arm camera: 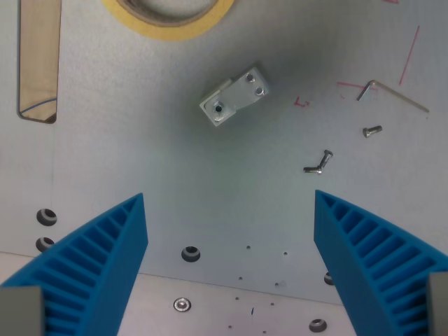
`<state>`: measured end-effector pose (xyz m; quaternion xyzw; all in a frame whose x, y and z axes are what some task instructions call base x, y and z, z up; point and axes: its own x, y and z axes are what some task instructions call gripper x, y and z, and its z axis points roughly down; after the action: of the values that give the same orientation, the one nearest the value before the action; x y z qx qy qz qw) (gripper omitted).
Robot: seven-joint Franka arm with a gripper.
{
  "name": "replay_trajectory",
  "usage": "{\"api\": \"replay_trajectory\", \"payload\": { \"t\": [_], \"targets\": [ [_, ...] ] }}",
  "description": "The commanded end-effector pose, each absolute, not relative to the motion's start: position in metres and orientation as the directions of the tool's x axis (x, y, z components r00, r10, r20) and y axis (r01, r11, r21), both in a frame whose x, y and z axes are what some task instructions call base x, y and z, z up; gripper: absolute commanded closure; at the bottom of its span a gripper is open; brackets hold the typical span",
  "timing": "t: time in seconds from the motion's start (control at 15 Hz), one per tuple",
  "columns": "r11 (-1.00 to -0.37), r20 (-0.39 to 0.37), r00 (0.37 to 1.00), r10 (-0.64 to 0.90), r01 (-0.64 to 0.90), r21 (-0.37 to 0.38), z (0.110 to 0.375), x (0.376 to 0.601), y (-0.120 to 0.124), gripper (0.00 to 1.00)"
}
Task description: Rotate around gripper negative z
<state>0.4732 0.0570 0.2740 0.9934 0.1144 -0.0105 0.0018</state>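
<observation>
My gripper (229,231) is open, its two blue ribbed fingers (105,259) rising from the bottom corners of the wrist view with nothing between them. Ahead of the fingers, well apart from them, a small metal angle bracket (234,96) with screw holes lies tilted on the grey metal plate (175,161).
A roll of yellow tape (171,21) sits at the top edge. A long slot (38,63) is cut in the plate at upper left. An Allen key (392,94) and loose screws (318,164) lie at the wrist view's right. Bolt holes (190,253) dot the plate's near edge.
</observation>
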Motion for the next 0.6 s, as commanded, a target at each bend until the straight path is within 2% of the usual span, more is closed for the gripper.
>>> {"api": "replay_trajectory", "payload": {
  "t": [0.07, 0.6],
  "targets": [
    [-0.971, -0.015, 0.971, 0.240, 0.240, 0.002, 0.2768, 0.4737, 0.0570, 0.00],
    [-0.940, -0.015, 0.939, 0.342, 0.342, 0.000, 0.2768, 0.4737, 0.0570, 0.00]
  ]
}}
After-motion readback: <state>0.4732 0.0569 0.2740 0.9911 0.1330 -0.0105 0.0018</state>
